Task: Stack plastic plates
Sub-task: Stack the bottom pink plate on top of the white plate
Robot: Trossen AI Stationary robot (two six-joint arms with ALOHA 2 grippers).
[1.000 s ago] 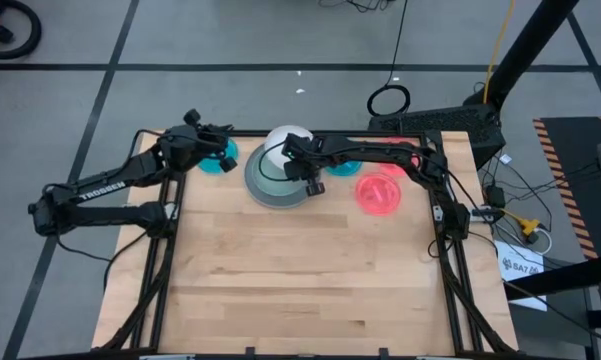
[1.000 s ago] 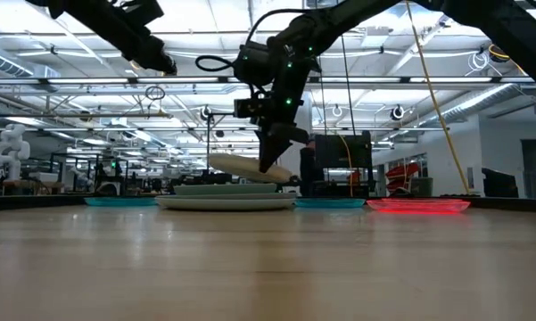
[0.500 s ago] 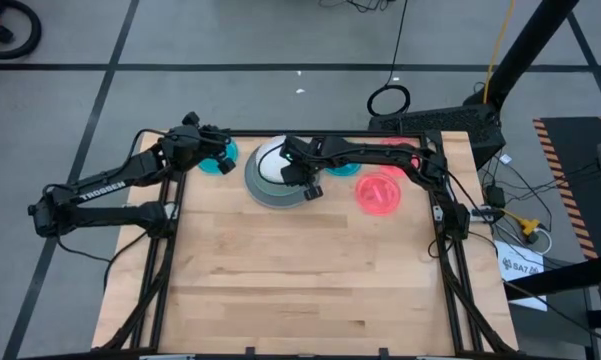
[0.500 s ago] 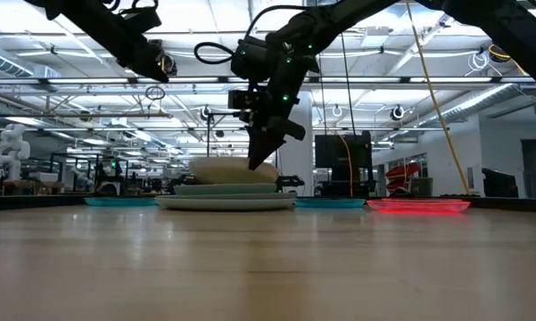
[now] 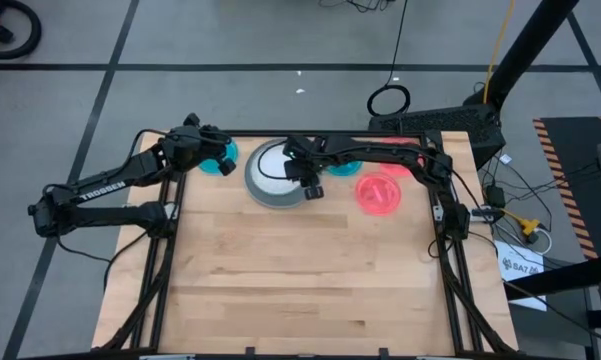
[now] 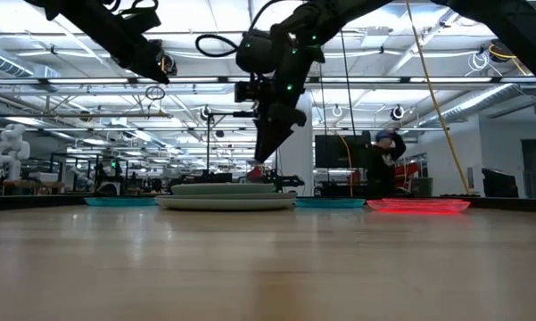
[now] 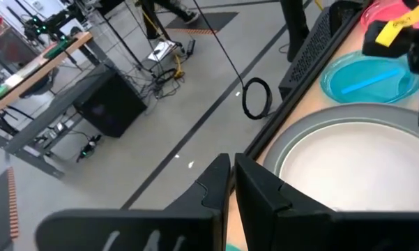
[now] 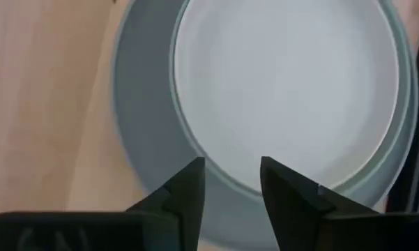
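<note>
A stack of plastic plates [image 5: 270,178] stands at the table's far middle: a white plate [image 8: 286,84] lies flat in a mint green one [image 8: 401,139], which rests on a large grey one [image 8: 143,118]. My right gripper [image 5: 307,188] hangs open just above the stack's near right rim, touching nothing; the low view shows its fingertips [image 6: 262,157] clear of the plates. My left gripper [image 5: 216,148] is shut and hovers over a small teal-blue plate [image 5: 220,160] at the far left.
Another teal-blue plate [image 5: 338,167] lies right of the stack, partly under my right arm. A pink-red plate [image 5: 380,193] lies farther right. The near half of the wooden table [image 5: 300,280] holds nothing. A person [image 6: 385,152] stands in the room beyond.
My right gripper has opened and let go of the white plate. The plate, held tilted above the stack a second ago, has dropped and now lies flat on the mint green plate. The gripper has risen a little above the stack.
</note>
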